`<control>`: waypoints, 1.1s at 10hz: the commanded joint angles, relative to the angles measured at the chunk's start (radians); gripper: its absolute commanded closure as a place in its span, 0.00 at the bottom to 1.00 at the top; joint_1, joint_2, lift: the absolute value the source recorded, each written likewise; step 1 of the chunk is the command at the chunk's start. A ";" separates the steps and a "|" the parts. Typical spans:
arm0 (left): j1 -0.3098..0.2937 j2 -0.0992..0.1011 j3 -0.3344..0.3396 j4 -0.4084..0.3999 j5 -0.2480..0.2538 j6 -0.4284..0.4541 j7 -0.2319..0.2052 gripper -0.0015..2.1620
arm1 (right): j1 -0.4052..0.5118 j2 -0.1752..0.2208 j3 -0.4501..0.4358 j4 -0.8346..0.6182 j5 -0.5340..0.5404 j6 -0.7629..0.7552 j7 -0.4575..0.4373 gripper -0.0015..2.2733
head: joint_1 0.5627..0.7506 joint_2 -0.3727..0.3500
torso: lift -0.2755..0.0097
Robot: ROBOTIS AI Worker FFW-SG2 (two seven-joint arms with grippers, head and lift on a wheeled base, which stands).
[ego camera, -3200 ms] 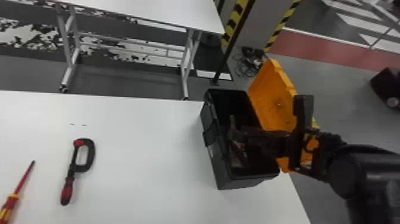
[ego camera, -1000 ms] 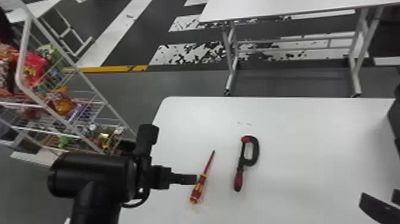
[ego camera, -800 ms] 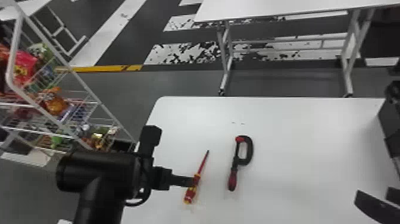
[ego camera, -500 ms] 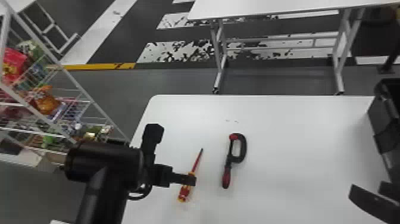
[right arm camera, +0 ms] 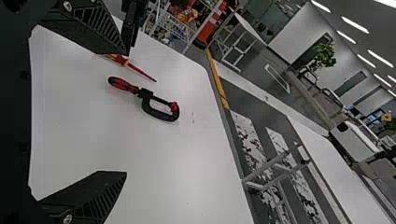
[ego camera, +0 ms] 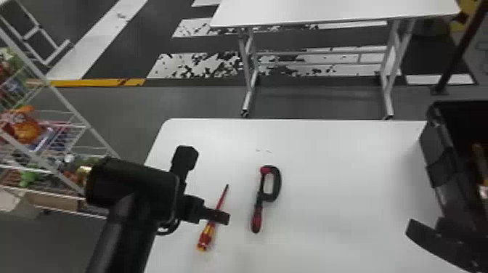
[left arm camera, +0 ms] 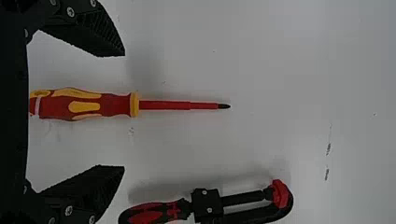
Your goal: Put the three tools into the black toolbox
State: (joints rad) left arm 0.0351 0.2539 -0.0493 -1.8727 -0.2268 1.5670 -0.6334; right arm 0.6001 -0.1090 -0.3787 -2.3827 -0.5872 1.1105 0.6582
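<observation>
Logged black toolbox [ego camera: 439, 163] on desk [ego camera: 345, 163], well to the right of the clamp [ego camera: 277, 183], with open top. Noted, inside it, a tan and pale thing [ego camera: 481, 156], too cut off to name. Found clamp lying flat, handle toward the robot, red-tipped end away.

Recorded screwdriver [ego camera: 206, 237] just left of clamp, flat on desk, tip pointing away from the robot. Observed left claw [ego camera: 226, 218] over screwdriver, left of clamp; in left wrist view, spread wide, with screwdriver handle lying between the fingers, apart from both. Found right claw [ego camera: 424, 224] well to the right of clamp, near toolbox; read as spread wide from right wrist view.

Marked desk's far edge beyond clamp, left edge past screwdriver. Noted broad white surface between clamp and toolbox. Placed second table [ego camera: 326, 12] beyond clamp, past far edge; stocked wire rack [ego camera: 69, 109] far left of clamp.
</observation>
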 commanded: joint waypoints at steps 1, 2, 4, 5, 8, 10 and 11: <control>-0.009 -0.010 -0.021 0.020 -0.003 0.004 0.000 0.07 | -0.008 0.000 -0.017 0.013 -0.022 -0.001 0.000 0.03 | 0.70 0.78 | 0.79; -0.006 -0.012 -0.026 0.029 0.000 0.004 0.000 0.07 | -0.011 0.000 -0.020 0.017 -0.023 -0.001 0.000 0.03 | 0.70 0.75 | 0.79; 0.008 -0.008 -0.021 0.029 -0.006 0.004 0.000 0.07 | -0.023 0.000 -0.028 0.042 -0.036 -0.001 0.000 0.03 | 0.70 0.73 | 0.79; 0.012 -0.002 -0.014 0.029 -0.011 0.004 -0.002 0.07 | -0.025 0.000 -0.028 0.046 -0.039 -0.004 0.000 0.03 | 0.70 0.73 | 0.79; 0.028 0.001 0.006 0.024 -0.028 0.004 -0.037 0.07 | -0.025 0.005 -0.029 0.046 -0.043 -0.001 0.000 0.03 | 0.70 0.76 | 0.79; 0.045 -0.001 0.005 0.029 -0.028 0.004 -0.034 0.07 | -0.025 0.008 -0.031 0.046 -0.048 -0.001 0.000 0.03 | 0.70 0.77 | 0.79; 0.049 -0.002 0.005 0.030 -0.028 0.004 -0.031 0.07 | -0.023 0.009 -0.031 0.046 -0.048 -0.001 -0.002 0.03 | 0.70 0.77 | 0.79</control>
State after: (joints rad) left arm 0.0815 0.2529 -0.0445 -1.8429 -0.2546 1.5670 -0.6645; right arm 0.5765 -0.1006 -0.4103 -2.3362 -0.6348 1.1112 0.6577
